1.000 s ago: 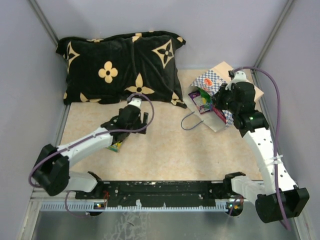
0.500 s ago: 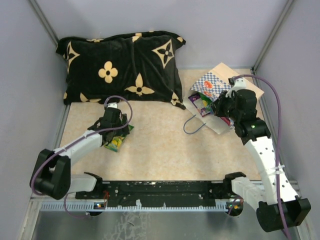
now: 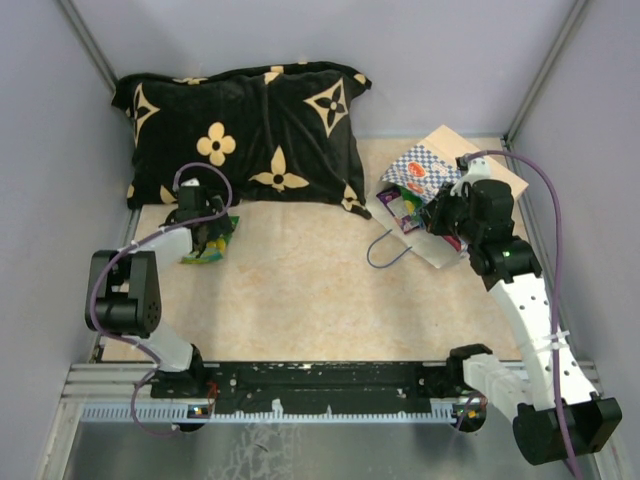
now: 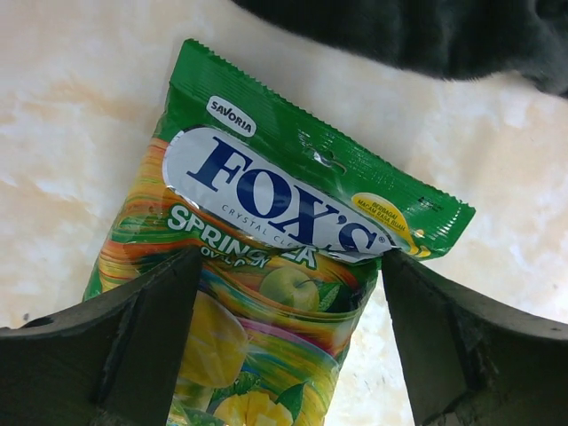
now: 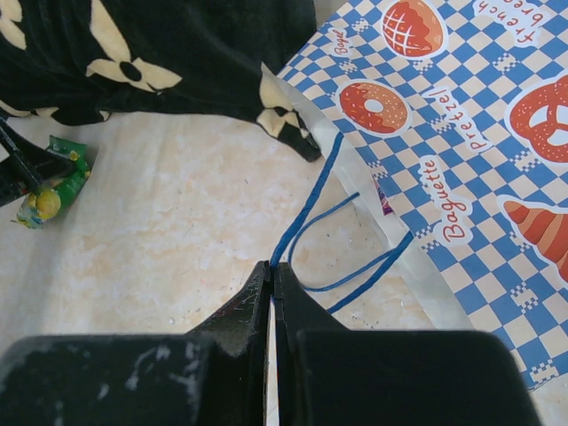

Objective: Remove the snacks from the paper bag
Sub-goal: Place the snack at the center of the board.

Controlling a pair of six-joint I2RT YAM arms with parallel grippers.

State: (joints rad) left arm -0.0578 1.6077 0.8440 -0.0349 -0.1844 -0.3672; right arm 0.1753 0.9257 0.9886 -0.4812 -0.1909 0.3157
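Note:
The paper bag (image 3: 425, 165), blue-and-white checkered with orange bread motifs (image 5: 461, 133), lies on its side at the right, mouth facing left. A magenta and a green snack (image 3: 405, 207) show in its mouth. My right gripper (image 5: 274, 264) is shut on one of the bag's blue cord handles (image 5: 311, 200); the other handle (image 3: 385, 255) loops loose on the table. At the left, just in front of the cushion, my left gripper (image 4: 291, 266) is open over a green FOX'S snack packet (image 4: 266, 195). From above the packet (image 3: 208, 245) shows under the gripper (image 3: 205, 232).
A black cushion with tan flowers (image 3: 240, 130) fills the back left, and its edge reaches the bag's mouth (image 5: 284, 124). Grey walls close in the beige table (image 3: 310, 290) on three sides. The arm bases sit along the near edge.
My left arm has swung from the table's middle to the far left, and the green packet has moved with it. The right gripper stayed shut on the handle with the bag nearly still.

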